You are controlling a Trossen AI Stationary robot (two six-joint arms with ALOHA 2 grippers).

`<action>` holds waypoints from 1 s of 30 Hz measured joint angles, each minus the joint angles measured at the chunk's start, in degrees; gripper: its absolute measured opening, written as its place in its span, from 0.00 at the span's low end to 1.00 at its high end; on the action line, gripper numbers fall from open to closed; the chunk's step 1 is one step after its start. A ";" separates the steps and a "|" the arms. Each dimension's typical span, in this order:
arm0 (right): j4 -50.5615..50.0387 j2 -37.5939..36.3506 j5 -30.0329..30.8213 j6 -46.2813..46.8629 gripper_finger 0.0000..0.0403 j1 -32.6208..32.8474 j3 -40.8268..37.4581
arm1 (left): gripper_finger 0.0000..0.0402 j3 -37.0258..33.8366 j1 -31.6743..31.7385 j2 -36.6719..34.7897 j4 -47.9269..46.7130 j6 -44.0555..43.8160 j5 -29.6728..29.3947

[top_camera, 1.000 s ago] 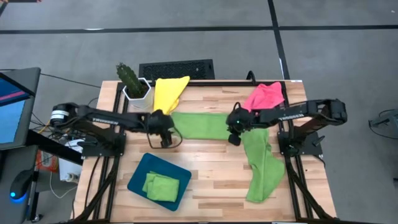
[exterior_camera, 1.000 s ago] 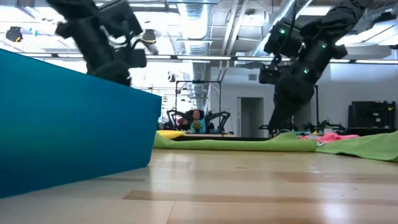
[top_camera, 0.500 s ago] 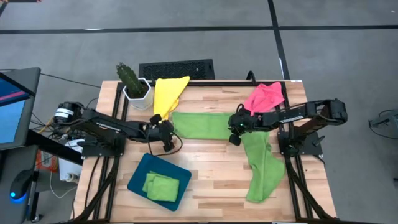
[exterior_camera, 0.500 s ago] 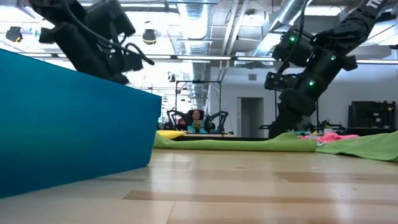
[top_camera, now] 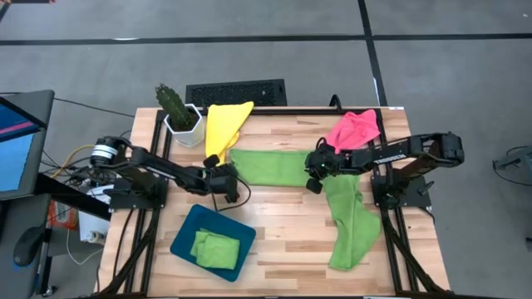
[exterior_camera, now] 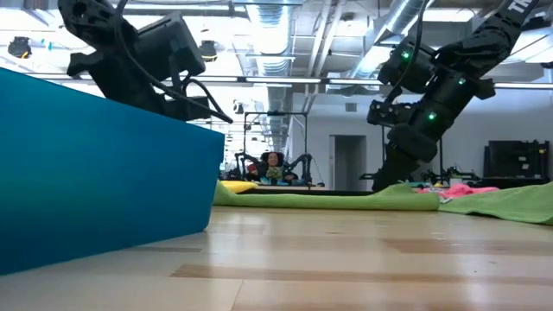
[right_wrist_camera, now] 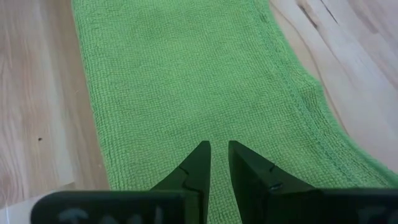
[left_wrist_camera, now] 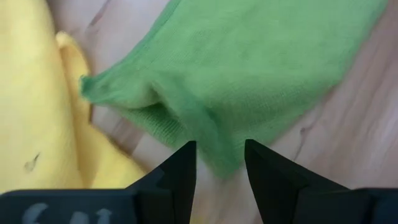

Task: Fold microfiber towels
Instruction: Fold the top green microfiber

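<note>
High view first, and we see the wooden table [top_camera: 283,228] with both arms reaching in toward a lime green towel [top_camera: 268,166] spread flat across the middle. The left gripper [top_camera: 228,176] sits at that towel's left end, just beside the yellow towel [top_camera: 224,124]. From the left wrist view we look past two dark fingers [left_wrist_camera: 180,171] standing a narrow way apart, with the green cloth's bunched corner [left_wrist_camera: 149,99] just ahead of the tips and nothing pinched between them. The right gripper [top_camera: 313,170] is at the towel's right end. Its own wrist view gives us fingers [right_wrist_camera: 200,163] nearly together, a slim gap showing, poised over green cloth [right_wrist_camera: 186,81] with no fold caught in them.

A second lime green towel [top_camera: 349,220] trails down the table's right side toward the near edge. The pink towel [top_camera: 355,129] lies crumpled at the far right corner. In the dark teal tray [top_camera: 189,237] at the near left we find a folded green towel [top_camera: 214,249]. A potted cactus [top_camera: 174,108] stands at the far left corner.
</note>
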 joint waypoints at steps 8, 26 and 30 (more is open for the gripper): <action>0.63 0.00 -0.02 -0.16 0.20 0.00 0.00 | 0.32 0.97 -1.54 -1.23 -1.97 -0.36 -1.58; 0.98 0.02 -0.22 0.40 0.20 0.15 -0.02 | 0.25 0.61 -0.97 0.87 -0.88 -1.49 -5.01; 0.97 0.02 -0.23 0.39 0.20 0.15 -0.02 | 0.14 0.56 -0.82 0.87 -0.73 -1.35 -6.53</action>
